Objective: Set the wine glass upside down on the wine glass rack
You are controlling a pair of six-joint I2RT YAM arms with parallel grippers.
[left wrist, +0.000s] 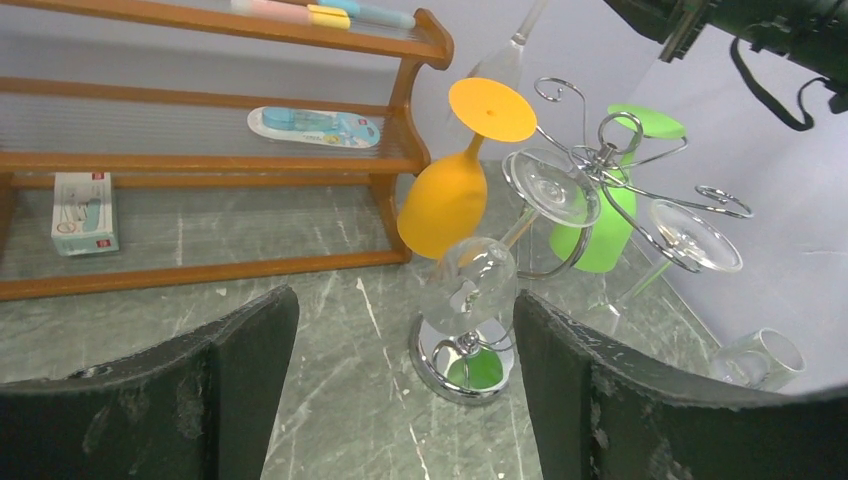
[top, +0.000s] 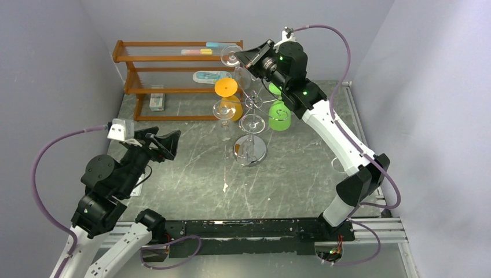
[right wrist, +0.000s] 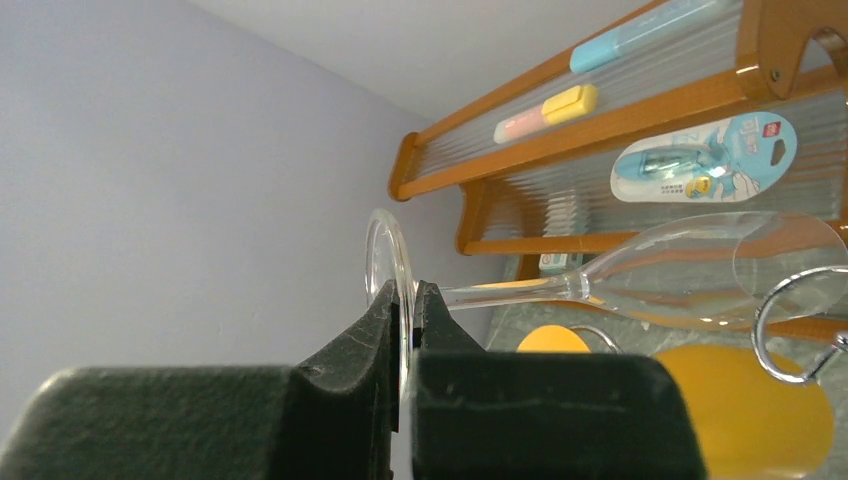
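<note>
My right gripper (right wrist: 408,300) is shut on the round foot of a clear wine glass (right wrist: 690,275), pinching the disc edge-on. The glass hangs upside down, with its bowl pointing down. From above, the right gripper (top: 255,58) holds it high behind the top of the wine glass rack (top: 250,152), a chrome wire tree with a mirror base (left wrist: 465,368). Upside down on the rack's arms hang an orange glass (left wrist: 445,205), a green glass (left wrist: 600,235) and clear glasses (left wrist: 470,280). My left gripper (top: 168,145) hovers open at the left, empty, facing the rack.
An orange-brown wooden shelf rack (top: 173,58) stands at the back left with small packaged items on it. Another clear glass (left wrist: 760,355) stands upright on the marble table right of the chrome stand. Grey walls close in on both sides.
</note>
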